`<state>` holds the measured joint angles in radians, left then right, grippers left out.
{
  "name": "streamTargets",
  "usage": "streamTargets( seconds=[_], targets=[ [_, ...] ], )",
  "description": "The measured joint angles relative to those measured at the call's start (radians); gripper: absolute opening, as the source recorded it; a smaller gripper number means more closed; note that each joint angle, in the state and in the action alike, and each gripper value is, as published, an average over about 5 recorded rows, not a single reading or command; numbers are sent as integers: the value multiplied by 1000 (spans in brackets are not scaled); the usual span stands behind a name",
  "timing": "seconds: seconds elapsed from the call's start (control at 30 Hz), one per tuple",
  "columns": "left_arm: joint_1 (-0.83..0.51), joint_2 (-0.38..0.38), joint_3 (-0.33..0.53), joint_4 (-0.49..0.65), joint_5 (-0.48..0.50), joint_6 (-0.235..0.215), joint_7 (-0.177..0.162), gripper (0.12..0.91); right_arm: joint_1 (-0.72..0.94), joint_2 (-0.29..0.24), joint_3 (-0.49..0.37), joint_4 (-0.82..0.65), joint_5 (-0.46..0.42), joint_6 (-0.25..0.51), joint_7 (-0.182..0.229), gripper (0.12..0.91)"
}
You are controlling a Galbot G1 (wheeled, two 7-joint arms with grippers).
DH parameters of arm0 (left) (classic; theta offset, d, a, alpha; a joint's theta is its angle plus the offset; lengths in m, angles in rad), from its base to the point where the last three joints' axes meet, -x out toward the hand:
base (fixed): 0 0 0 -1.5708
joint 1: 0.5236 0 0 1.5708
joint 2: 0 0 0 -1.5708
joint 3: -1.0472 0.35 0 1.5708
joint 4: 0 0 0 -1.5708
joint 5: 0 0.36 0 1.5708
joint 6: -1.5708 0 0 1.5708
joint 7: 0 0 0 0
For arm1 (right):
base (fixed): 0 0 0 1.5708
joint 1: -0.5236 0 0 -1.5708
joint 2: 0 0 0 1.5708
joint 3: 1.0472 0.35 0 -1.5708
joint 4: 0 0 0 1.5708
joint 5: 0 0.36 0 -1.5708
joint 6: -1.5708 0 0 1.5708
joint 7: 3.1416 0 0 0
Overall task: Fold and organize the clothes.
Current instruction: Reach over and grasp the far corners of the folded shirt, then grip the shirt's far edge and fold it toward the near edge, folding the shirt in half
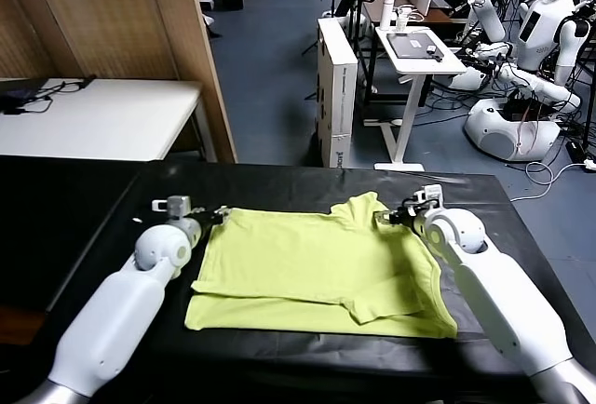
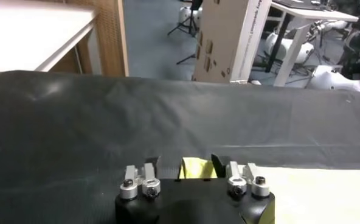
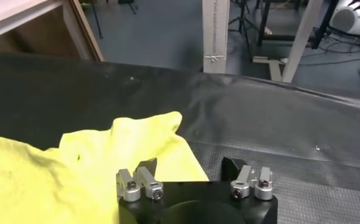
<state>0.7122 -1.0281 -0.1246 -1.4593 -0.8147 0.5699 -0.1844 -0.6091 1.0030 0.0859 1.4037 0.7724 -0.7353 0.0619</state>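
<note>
One lime-green T-shirt (image 1: 317,269), short-sleeved, lies part-folded on the black-covered table (image 1: 279,185), near its middle and reaching toward the front edge; a folded layer sits over a longer bottom layer, with a sleeve raised toward the table's far edge.

Two grippers, one at each far corner of the shirt.

Left gripper (image 1: 216,215): at the shirt's far left corner; in the left wrist view (image 2: 186,165) the fingers stand narrowly apart with a bit of the yellow fabric between them; whether they pinch it cannot be told.

Right gripper (image 1: 389,219): at the shirt's far right, by the raised sleeve; in the right wrist view (image 3: 189,167) the fingers stand apart, one over the fabric, one over bare table cover; nothing held.
</note>
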Motion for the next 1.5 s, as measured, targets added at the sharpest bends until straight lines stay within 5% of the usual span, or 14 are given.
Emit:
streamTargets(
  seconds=[0.2, 0.3, 0.97, 1.5],
  targets=[
    [1, -1, 1, 2, 3, -4, 6, 216, 0, -2, 0, 0, 0, 0, -1, 272],
    [4, -1, 1, 2, 9, -6, 10, 209, 1, -2, -1, 1, 0, -1, -2, 155],
    [31, 32, -30, -65, 6, -17, 25, 189, -48, -25, 64, 85, 28, 116, 26, 140],
    [286, 146, -155, -377, -25, 4, -9, 189, -287, -149, 216, 395, 69, 17, 81, 140]
  ],
)
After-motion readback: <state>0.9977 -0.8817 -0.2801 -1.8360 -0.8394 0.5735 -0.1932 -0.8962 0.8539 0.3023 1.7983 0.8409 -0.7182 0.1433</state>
